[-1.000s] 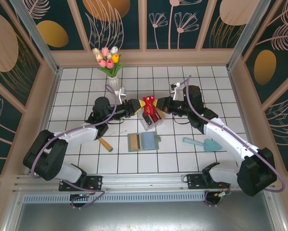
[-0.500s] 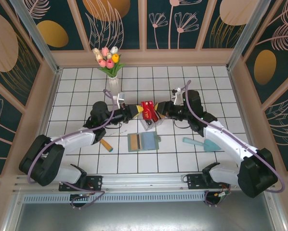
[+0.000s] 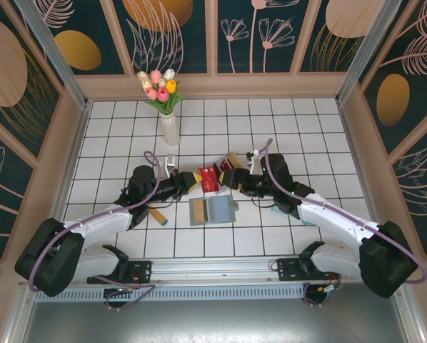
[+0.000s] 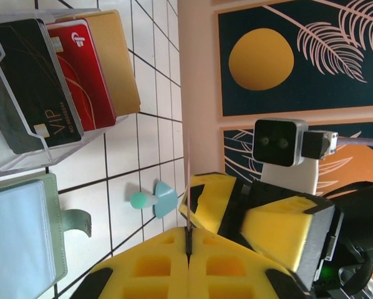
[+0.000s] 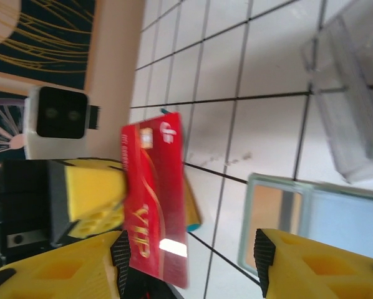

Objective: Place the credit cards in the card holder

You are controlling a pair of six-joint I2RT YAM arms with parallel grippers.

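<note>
- While your left tool is clenched on the red credit card, your right tool stands released, jaws wide.
- The card holder lies open on the counter, near both.

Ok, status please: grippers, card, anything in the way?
Left gripper shut on red credit card. Right gripper open, close by. Card holder lying open on tiles. Clear card box beside it.

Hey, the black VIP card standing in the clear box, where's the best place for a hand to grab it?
Probably its free top edge, coming from above. The black VIP card stands on end in front of a red card, and the wall of the clear box covers its lower part.
</note>
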